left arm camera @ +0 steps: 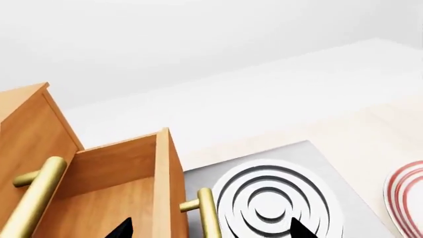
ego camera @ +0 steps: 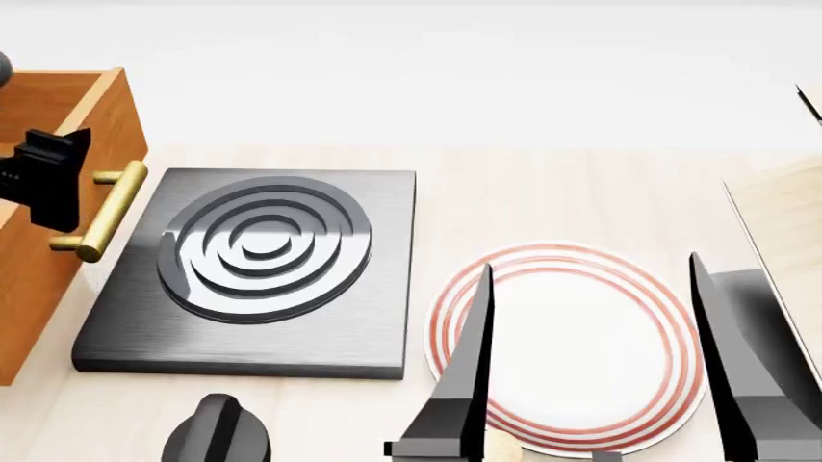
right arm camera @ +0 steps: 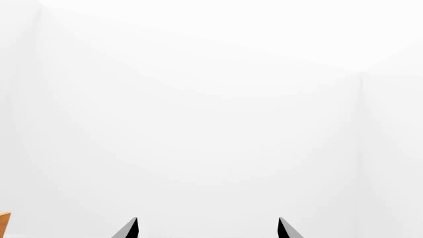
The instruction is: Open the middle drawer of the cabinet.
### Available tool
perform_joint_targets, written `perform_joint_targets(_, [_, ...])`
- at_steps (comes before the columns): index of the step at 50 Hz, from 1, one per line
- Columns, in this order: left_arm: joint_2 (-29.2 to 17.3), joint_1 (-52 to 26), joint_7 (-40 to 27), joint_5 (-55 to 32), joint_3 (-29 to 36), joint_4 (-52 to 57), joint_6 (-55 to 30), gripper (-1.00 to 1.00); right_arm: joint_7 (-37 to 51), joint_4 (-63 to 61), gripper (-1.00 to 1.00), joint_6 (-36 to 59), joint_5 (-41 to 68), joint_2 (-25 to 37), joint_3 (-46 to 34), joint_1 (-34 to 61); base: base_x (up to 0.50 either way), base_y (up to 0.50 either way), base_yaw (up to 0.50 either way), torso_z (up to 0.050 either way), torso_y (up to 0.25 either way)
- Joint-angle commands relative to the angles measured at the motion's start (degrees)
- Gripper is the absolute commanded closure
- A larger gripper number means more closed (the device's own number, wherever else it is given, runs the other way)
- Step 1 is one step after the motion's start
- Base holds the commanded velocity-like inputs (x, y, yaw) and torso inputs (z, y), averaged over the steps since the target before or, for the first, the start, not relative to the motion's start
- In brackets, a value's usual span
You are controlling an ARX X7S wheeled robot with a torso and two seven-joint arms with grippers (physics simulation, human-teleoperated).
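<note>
The middle drawer is seen pulled out of the cabinet, its brass handle between the spread tips of the open left pincer, beside the hob. The right pincer is held open above the plate

Head camera is looking forward and down over the burner plate. Left wrist camera is sitting close by the middle drawer, sharing that plate. Right wrist camera is facing blank white wall.
</note>
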Motion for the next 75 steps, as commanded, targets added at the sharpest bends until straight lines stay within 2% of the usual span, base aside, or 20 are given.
perform_joint_targets(1, [2.0, -0.4, 1.0, -0.3, -2.2, -2.7, -0.3, -1.0, -1.3, 0.1, -1.0, 0.2, -1.1, -1.1, 1.2, 0.1, 0.0, 0.0, 0.0, 0.0, 0.0])
perform_joint_targets(56, [1.9, -0.4, 1.0, -0.4, -2.1, -2.7, -0.2, -1.0, -1.3, 0.1, -1.0, 0.2, -1.1, -1.1, 1.2, 0.1, 0.0, 0.0, 0.0, 0.0, 0.0])
perform_joint_targets(57, [7.6, -0.3, 1.1, 3.1, -1.9, -11.3, 4.0, -1.0, -0.8, 0.5, -1.0, -0.4, -0.8, -0.6, 1.2, -0.6, 0.0, 0.0, 0.0, 0.0, 0.0])
perform_joint_targets(58, [8.0, -0.7, 1.8, 3.6, -1.6, -19.9, 4.3, -1.0, -0.5, 0.5, -1.0, -0.3, -0.6, -0.3, 1.1, -0.6, 0.0, 0.0, 0.0, 0.0, 0.0])
perform_joint_targets(59, [8.0, -0.7, 1.8, 3.7, -1.6, -21.8, 4.4, -1.0, -0.2, 0.6, -1.0, -0.3, -0.4, -0.1, 1.0, -0.6, 0.0, 0.0, 0.0, 0.0, 0.0])
perform_joint_targets(75, [8.3, -1.6, 1.9, 4.2, -1.6, -23.2, 4.6, -1.0, 1.0, 0.5, -1.0, 0.5, 0.5, 0.9, 0.4, -0.1, 0.0, 0.0, 0.0, 0.0, 0.0])
